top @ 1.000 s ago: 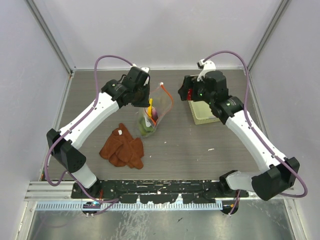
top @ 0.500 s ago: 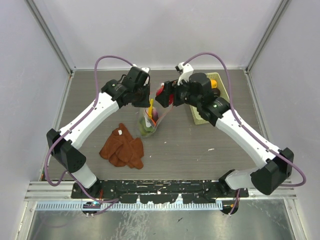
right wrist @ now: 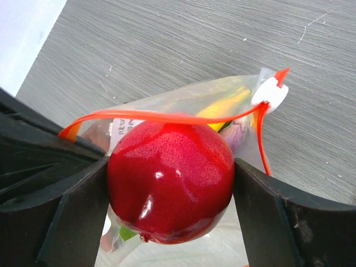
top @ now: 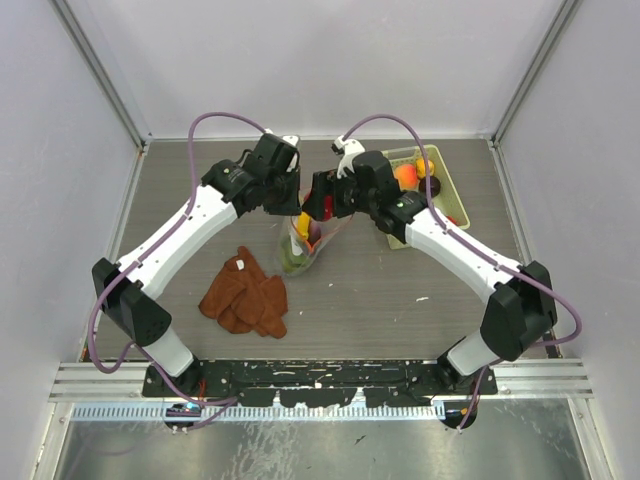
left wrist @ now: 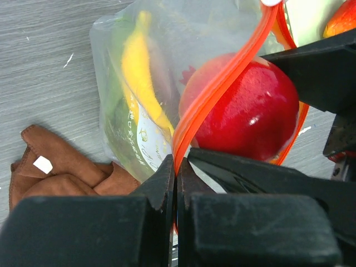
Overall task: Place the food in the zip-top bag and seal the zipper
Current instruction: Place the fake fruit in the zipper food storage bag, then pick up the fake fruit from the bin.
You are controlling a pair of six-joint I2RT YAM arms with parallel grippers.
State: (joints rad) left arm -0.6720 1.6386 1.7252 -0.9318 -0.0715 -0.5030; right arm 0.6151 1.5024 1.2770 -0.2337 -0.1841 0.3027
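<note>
Grey surface (top: pixel 400 290) boxed by pale walls (top: pixel 330 60). Brown cloth (top: pixel 245 295) lies left of the bag (top: pixel 300 250), green basket (top: pixel 452 192) to its right. Left hand (left wrist: pixel 177 164) pinches the zipper (right wrist: pixel 161 117); right hand (right wrist: pixel 169 189) clamps the apple (right wrist: pixel 169 178) at the bag's mouth.

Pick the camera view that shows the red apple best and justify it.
Right wrist: the red apple sits large, centred, nearly whole. Left wrist shows it partly behind the zipper; top external shows only a red sliver.

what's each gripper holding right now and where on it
Right gripper clamps the red apple by its opposite sides. Left gripper pinches the zip-top bag at its orange-red zipper.
</note>
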